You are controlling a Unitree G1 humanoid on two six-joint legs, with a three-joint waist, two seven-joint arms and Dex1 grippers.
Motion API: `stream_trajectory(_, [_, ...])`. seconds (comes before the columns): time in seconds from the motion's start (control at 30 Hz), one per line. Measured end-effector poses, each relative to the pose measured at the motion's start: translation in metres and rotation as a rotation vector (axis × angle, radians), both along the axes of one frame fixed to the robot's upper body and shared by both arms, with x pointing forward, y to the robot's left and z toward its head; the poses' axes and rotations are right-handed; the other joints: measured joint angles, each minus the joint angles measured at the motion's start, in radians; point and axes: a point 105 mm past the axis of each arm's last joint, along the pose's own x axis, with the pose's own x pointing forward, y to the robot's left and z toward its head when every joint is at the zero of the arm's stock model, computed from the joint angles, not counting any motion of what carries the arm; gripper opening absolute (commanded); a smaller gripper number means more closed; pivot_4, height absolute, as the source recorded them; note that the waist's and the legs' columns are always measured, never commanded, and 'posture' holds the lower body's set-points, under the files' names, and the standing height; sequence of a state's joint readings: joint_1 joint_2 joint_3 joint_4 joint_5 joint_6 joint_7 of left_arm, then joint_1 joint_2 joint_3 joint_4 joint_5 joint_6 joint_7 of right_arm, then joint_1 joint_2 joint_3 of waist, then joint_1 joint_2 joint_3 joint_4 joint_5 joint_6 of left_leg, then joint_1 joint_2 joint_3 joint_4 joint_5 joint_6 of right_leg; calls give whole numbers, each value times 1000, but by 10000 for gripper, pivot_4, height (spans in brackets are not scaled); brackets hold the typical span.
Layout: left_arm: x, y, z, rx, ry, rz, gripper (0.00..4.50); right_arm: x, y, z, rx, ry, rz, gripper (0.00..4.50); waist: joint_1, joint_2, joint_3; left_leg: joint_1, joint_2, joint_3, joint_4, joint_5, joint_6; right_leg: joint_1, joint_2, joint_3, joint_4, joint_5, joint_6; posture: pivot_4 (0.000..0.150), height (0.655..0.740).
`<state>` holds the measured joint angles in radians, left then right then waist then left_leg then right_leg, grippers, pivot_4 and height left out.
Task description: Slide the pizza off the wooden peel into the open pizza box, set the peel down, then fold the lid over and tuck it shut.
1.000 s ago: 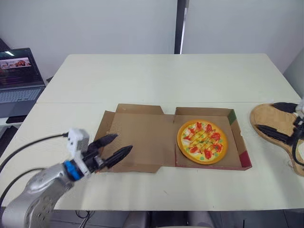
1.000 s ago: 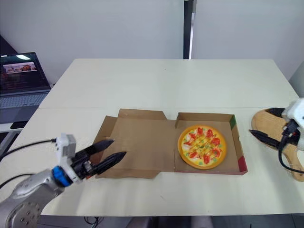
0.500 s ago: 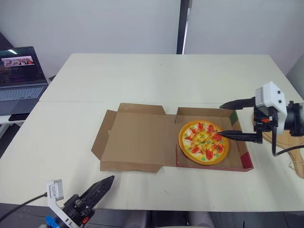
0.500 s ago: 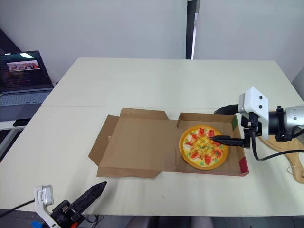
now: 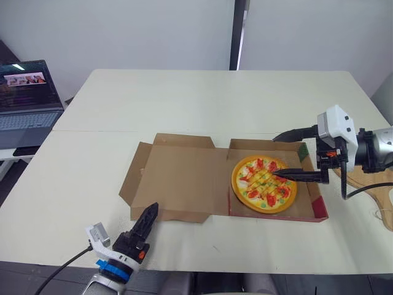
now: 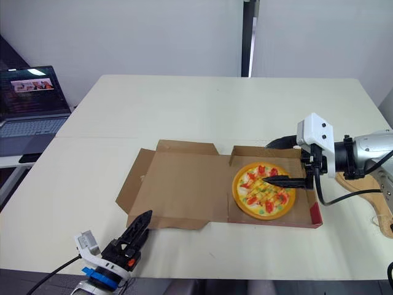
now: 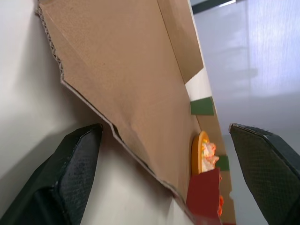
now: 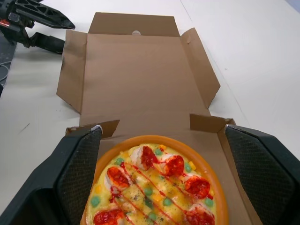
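The pizza [image 5: 264, 184], orange-rimmed with red toppings, lies in the base of the open cardboard box [image 5: 308, 204]. The lid [image 5: 178, 175] lies flat on the table to the base's left. My right gripper [image 5: 274, 157] is open well above the pizza's right half, one finger over it and the other over the base's back wall. The wooden peel [image 6: 363, 184] lies on the table behind that arm, partly hidden. My left gripper [image 5: 147, 220] is open at the table's front edge, pointing at the lid's front left corner [image 7: 70, 79] and apart from it.
An open laptop [image 5: 27, 98] stands on a side table at the far left. The white table [image 5: 202, 104] stretches bare behind the box. A cable [image 5: 61, 273] trails from my left wrist over the front edge.
My right gripper left the peel, swung over the box and now sits a little further left above the pizza. My left gripper moved down to the front edge, near the lid's corner.
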<state>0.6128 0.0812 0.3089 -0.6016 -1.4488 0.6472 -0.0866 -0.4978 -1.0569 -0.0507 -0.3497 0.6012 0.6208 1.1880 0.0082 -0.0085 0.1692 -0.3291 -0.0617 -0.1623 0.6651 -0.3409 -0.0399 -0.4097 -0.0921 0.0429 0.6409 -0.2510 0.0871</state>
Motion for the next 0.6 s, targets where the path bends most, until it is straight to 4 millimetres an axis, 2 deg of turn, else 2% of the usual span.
stream_trajectory(0.13, [2, -3, 0, -21, 7, 16, 45000, 0, 1, -1, -8, 7, 8, 44828, 2, 0, 0, 0, 0, 0, 0, 0, 0, 0, 0, 0, 0, 0, 0, 1500, 7400])
stream_trajectory(0.47, [6, -9, -15, -59, 60, 16, 13239, 3, 2, 1, -15, -9, 4, 45000, 2, 0, 0, -1, 0, 0, -1, 0, 0, 0, 0, 0, -3, 0, 0, 1500, 7400])
stream_trajectory(0.6, [8, -8, -7, -58, 17, 20, 840, 3, 2, 1, -13, -10, 4, 45000, 3, 2, -1, -1, 0, 1, -1, 0, 0, 0, 0, 0, -4, 0, 0, 1500, 7400])
